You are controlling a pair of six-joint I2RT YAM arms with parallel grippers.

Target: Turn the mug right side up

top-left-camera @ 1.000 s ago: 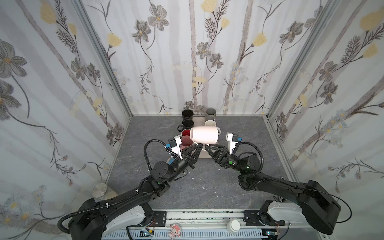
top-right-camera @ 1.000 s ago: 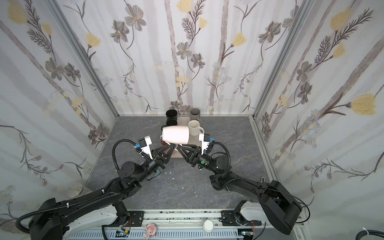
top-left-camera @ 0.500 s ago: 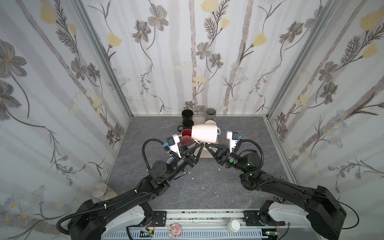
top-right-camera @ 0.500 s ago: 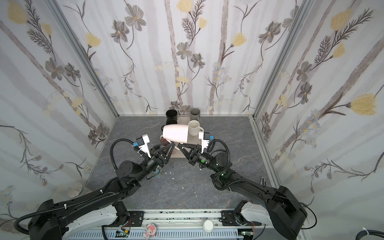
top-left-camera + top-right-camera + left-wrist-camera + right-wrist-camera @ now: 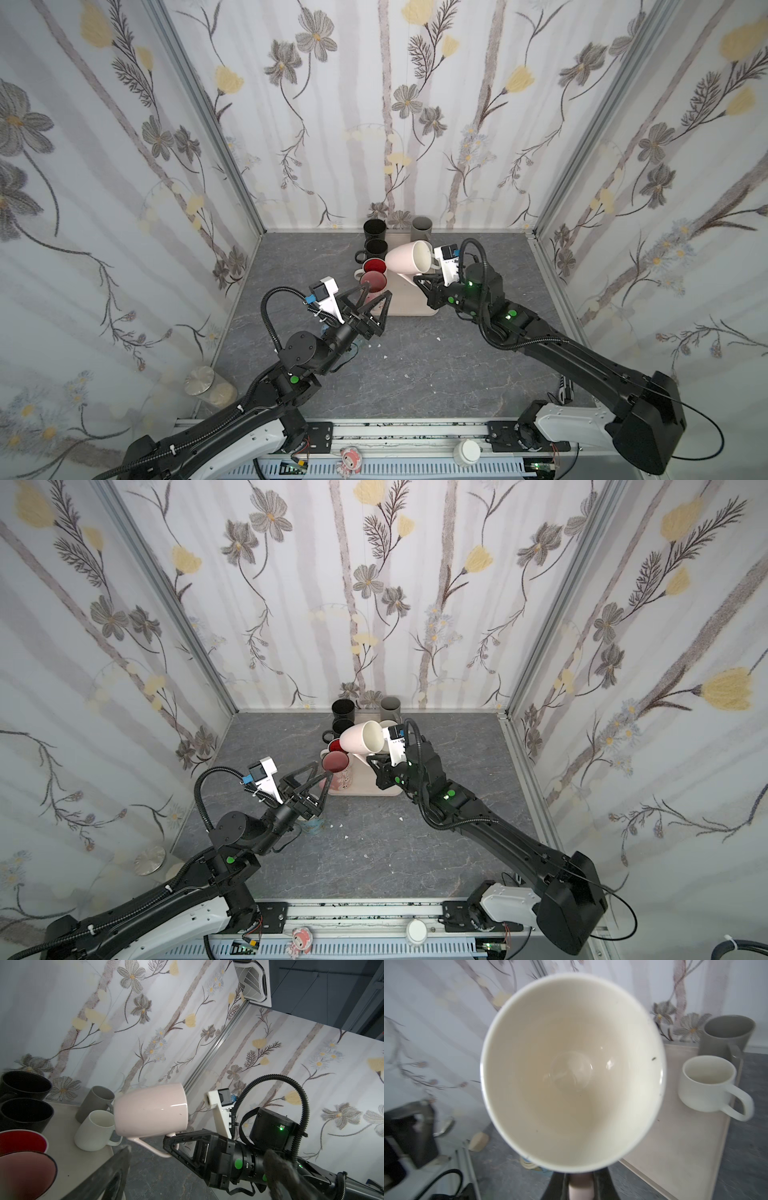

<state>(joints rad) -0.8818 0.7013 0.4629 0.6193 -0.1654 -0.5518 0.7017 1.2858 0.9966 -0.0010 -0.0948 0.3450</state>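
The pale pink mug (image 5: 405, 257) hangs in the air over the tray, lying on its side with its mouth toward the right arm. My right gripper (image 5: 419, 282) is shut on the mug's handle from below. In the right wrist view the mug's mouth (image 5: 571, 1072) fills the frame, and the handle sits between my right gripper's (image 5: 580, 1186) fingers. My left gripper (image 5: 376, 293) is open and empty, to the left of the mug and lower, and apart from it. The left wrist view shows the mug (image 5: 151, 1109) from the side and the right gripper (image 5: 172, 1142) on its handle.
A beige tray (image 5: 409, 305) at the back holds two black mugs (image 5: 375, 229), a grey mug (image 5: 422, 229), two red-lined mugs (image 5: 374, 266) and a white mug (image 5: 708, 1086). A patterned mug (image 5: 311, 825) stands under the left arm. Walls close in on three sides.
My left gripper opened, let go of the mug and drew back to the left. The right gripper closed on the handle and now carries the mug alone, its mouth turned more upward.
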